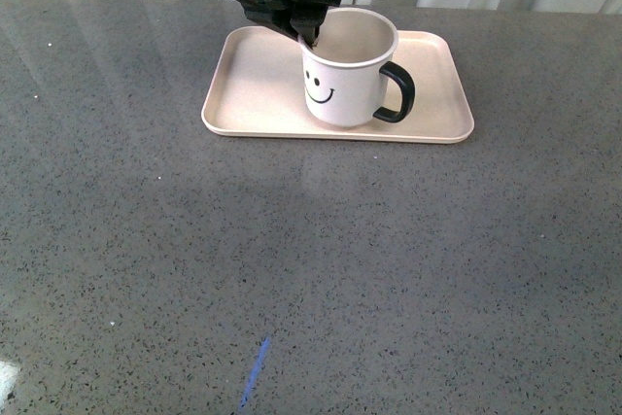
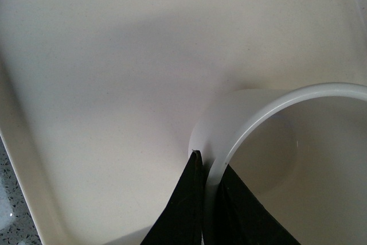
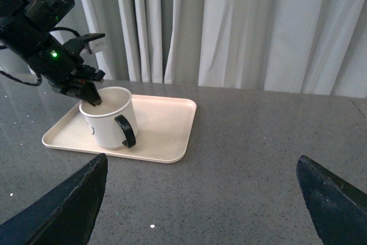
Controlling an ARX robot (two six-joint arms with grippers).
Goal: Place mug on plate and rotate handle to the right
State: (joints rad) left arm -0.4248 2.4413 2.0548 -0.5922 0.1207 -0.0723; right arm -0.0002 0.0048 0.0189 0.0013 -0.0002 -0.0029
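Grey speckled surface (image 1: 292,269), pale curtains (image 3: 258,21) behind. I see the plate (image 1: 253,94) at the far middle. The mug (image 1: 345,89) stands upright on it, handle (image 1: 400,92) pointing right. My left pincer (image 1: 309,38) pinches the mug's far-left rim, one finger inside, one outside. My right pincer (image 3: 202,162) is spread wide, holding nothing, well apart.

glossy white enamel-like mug (image 1: 347,70) with shiny black handle (image 1: 398,92), smooth matt pale plastic-looking plate (image 1: 253,94), speckled grey stone-like table (image 1: 311,269) with soft sheen, matt black gripper fingers (image 2: 183,210)
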